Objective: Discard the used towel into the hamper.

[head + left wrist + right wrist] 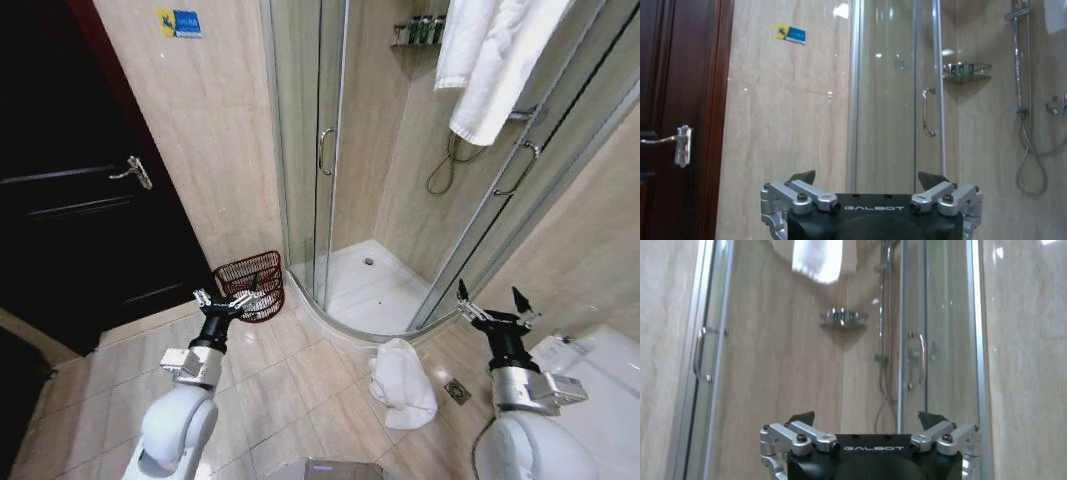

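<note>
A crumpled white towel (402,384) lies on the tiled floor just outside the shower tray, between my two arms and nearer the right one. The hamper (252,284), a dark reddish-brown open-weave basket, stands against the wall by the shower's glass door. My left gripper (224,298) is raised in front of the hamper, open and empty; the left wrist view shows its spread fingers (803,178). My right gripper (494,302) is raised to the right of the towel, also open and empty, its fingers (803,419) apart.
A curved glass shower enclosure (330,160) stands ahead, with a clean white towel (490,60) hanging on its rail. A dark wooden door (70,180) is at the left. A floor drain (457,391) sits right of the towel, and a white toilet (600,380) at the far right.
</note>
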{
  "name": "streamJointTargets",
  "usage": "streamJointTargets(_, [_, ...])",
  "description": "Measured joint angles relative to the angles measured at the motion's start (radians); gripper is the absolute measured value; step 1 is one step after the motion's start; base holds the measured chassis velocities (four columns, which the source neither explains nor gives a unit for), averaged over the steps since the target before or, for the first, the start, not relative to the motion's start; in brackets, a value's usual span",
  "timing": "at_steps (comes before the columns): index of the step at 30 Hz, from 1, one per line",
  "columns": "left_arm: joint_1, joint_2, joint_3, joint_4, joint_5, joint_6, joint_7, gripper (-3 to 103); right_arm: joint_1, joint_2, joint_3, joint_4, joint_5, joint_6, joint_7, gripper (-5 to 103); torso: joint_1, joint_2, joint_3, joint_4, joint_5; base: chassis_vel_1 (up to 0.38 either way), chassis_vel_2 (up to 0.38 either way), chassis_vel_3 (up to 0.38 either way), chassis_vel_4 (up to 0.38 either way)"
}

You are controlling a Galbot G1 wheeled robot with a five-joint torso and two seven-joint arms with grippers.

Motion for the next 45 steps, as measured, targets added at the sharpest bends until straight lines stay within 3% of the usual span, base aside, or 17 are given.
streamJointTargets(5, [-0.02, -0.003, 0.008, 0.004, 0.011, 0.006, -0.003, 100, 0.013, 0.033, -0.001, 0.034, -0.011, -0.014, -0.001, 100, 0.011, 0.025, 0.014, 0.0, -0.0001, 0.0, 0.0, 0.0, 0.0])
streamJointTargets(15, [-0.044, 0.012, 0.02, -0.041, 0.04, 0.039, -0.005, 100, -0.028, 0.034, 0.012, 0.106, -0.003, -0.031, 0.022, 100, 0.032, 0.072, 0.04, 0.0, 0.0, 0.0, 0.0, 0.0, 0.0])
streamJointTargets(19, [-0.043, 0.028, 0.018, -0.048, 0.039, 0.042, -0.023, 100, -0.021, 0.013, 0.002, 0.112, 0.029, -0.08, 0.045, 100, 0.044, 0.098, 0.054, 0.0001, 0.0001, 0.0, 0.0, 0.0, 0.0])
streamJointTargets(31, [-0.088, 0.07, -0.009, -0.059, -0.01, 0.066, -0.065, 100, -0.002, -0.018, 0.011, 0.112, 0.05, -0.096, 0.059, 100, 0.071, 0.159, 0.087, 0.0, 0.0001, 0.0, 0.0, 0.0, 0.0])
streamJointTargets(45, [-0.082, 0.069, -0.024, -0.047, -0.008, 0.056, -0.072, 100, 0.045, -0.032, -0.015, 0.11, 0.043, -0.111, 0.056, 100, 0.103, 0.229, 0.126, 0.0, 0.0, 0.0, 0.0, 0.0, 0.0])
